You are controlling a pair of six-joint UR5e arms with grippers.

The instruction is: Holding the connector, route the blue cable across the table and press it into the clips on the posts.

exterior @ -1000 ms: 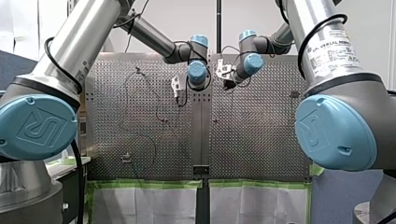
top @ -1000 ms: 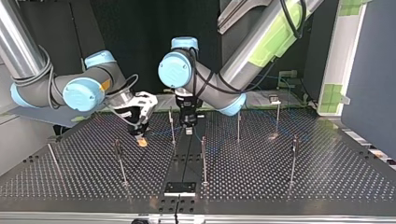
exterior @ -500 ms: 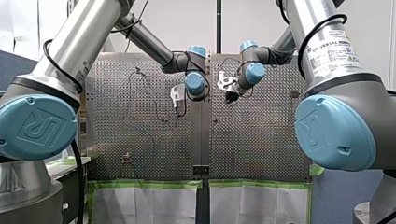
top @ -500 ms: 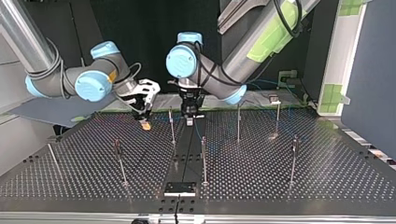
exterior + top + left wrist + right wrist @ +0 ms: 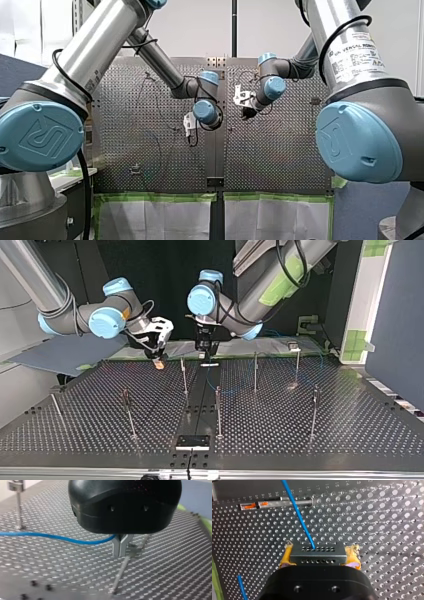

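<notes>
In the right wrist view my right gripper [image 5: 319,561] is shut with yellow pads on a dark grey connector [image 5: 318,554]. The blue cable [image 5: 297,512] leaves its front face over the perforated table [image 5: 387,530]. My left gripper [image 5: 120,548], black with metal fingers, is shut on the blue cable [image 5: 50,537], which runs off to one side. A thin post [image 5: 119,573] stands just beyond its fingertips. In the top view my right gripper [image 5: 159,361] and my left gripper [image 5: 207,359] hang close together above the far part of the table.
Several thin posts rise from the table, among them one [image 5: 184,374] between the grippers and others [image 5: 218,407] [image 5: 255,371] [image 5: 314,410] nearer and to the side. A black plate [image 5: 192,442] sits at the near edge. A bar with orange marks [image 5: 259,504] lies ahead of the connector.
Both grippers have moved toward the far edge of the top view, downward in the front view. They keep their hold on the connector and the cable.
</notes>
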